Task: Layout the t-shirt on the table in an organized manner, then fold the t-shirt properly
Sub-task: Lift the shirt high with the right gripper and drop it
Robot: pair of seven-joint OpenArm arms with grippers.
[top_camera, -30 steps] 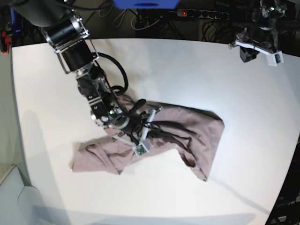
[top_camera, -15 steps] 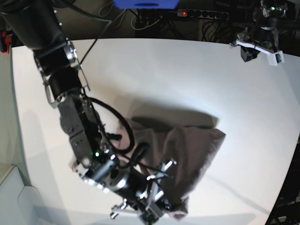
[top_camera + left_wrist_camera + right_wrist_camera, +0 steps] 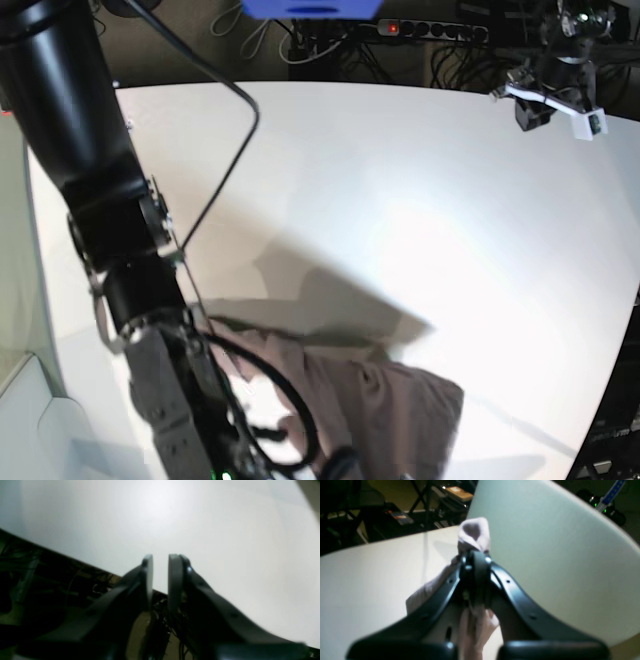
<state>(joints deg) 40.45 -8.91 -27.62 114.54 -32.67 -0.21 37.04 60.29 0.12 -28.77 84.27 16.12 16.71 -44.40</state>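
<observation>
The dusty-pink t-shirt hangs from my raised right gripper over the front part of the table, partly behind my right arm, which reaches toward the camera. In the right wrist view my right gripper is shut on a fold of the t-shirt; cloth pokes out past the fingertips and hangs below them. My left gripper hovers at the far right corner, far from the shirt. The left wrist view shows my left gripper with its fingers slightly apart and nothing between them, over bare table.
The right arm's thick black link and its cable cross the left half of the table. A power strip and cables lie beyond the far edge. Dark stands and boxes sit off the table.
My right arm has swung toward the camera and front edge, lifting the t-shirt from the table's middle and carrying it toward the front. The left arm has stayed put.
</observation>
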